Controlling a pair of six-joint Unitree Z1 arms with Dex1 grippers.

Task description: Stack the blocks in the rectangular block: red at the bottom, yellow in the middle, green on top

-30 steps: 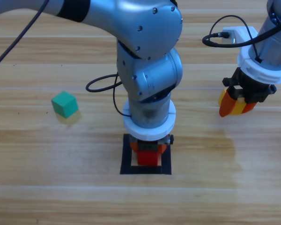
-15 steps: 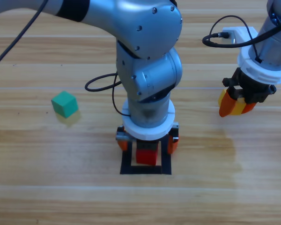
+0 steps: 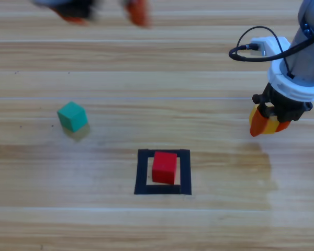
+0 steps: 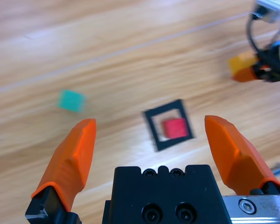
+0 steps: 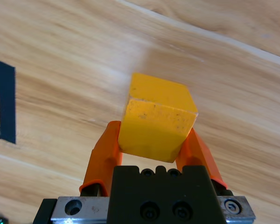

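The right gripper (image 3: 268, 124) has its jaws clamped on the yellow cube (image 5: 157, 122), one orange jaw pressed to each side face, the cube's top standing clear above the jaw tips in the right wrist view. In the high view this gripper hangs over the bench (image 3: 146, 73) at about 3 o'clock, well apart from the black outline.

The left gripper (image 4: 151, 135) has its jaws spread wide with nothing between them; in the high view it shows only as a blur at the top edge, near 11 o'clock (image 3: 107, 11). Its wrist view looks down between the jaws on the outline and the red cube.

The red cube (image 3: 164, 167) sits inside the rectangular block (image 3: 142, 172), flat on the wood-coloured centre, free of both grippers. The outline lies just below the picture's middle, toward 6 o'clock.

The teal-green cube (image 3: 72, 116) rests on the bench at about 9 o'clock, well apart from the outline and turned slightly askew to the wood grain.
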